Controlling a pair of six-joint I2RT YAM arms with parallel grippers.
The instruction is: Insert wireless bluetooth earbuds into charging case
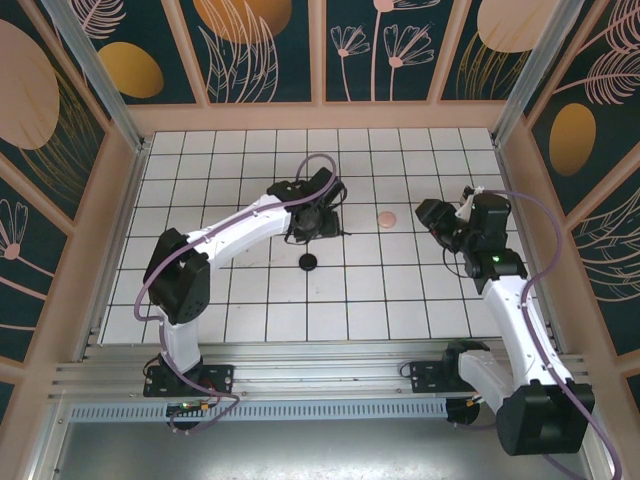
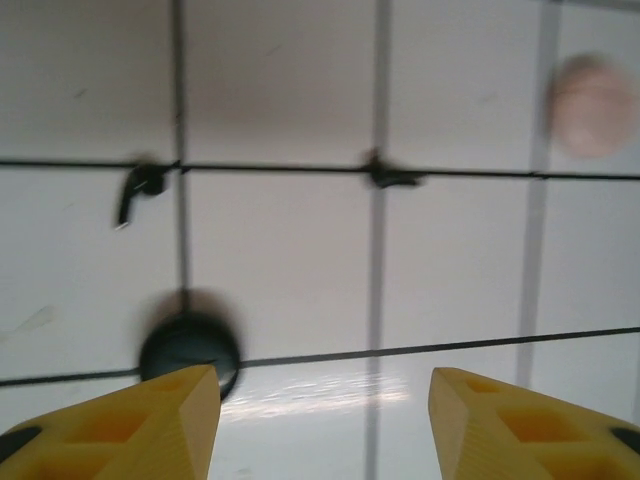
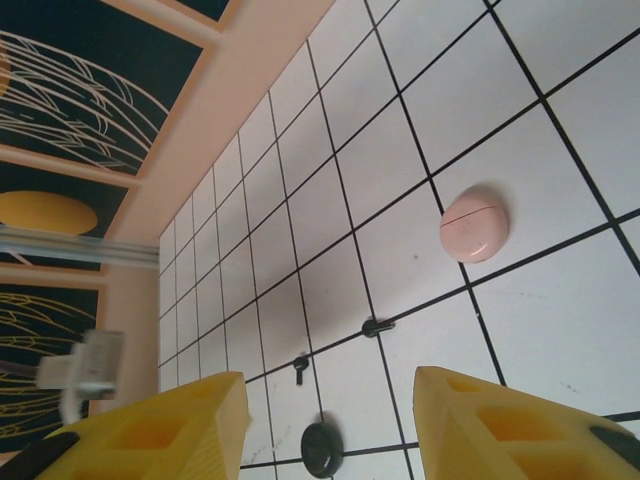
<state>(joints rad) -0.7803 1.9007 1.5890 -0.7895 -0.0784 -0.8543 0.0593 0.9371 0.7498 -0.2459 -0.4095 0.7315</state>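
Note:
Two black stemmed earbuds lie on grid lines; one earbud (image 2: 140, 185) is to the left and the other earbud (image 2: 390, 178) is near the middle, and both show again in the right wrist view (image 3: 300, 367) (image 3: 376, 326). The round black charging case (image 2: 188, 350) (image 1: 309, 262) lies shut by my left finger. The pink case (image 3: 474, 223) (image 1: 386, 217) (image 2: 590, 105) is shut too. My left gripper (image 2: 325, 410) (image 1: 312, 225) hovers open above the tiles, short of the earbuds. My right gripper (image 3: 330, 410) (image 1: 432, 215) is open and empty, raised to the right of the pink case. The pale pink earbuds are hidden.
The white gridded table (image 1: 400, 300) is ringed by peach-framed walls (image 1: 320, 115). An aluminium rail (image 1: 300, 375) runs along the near edge by the arm bases.

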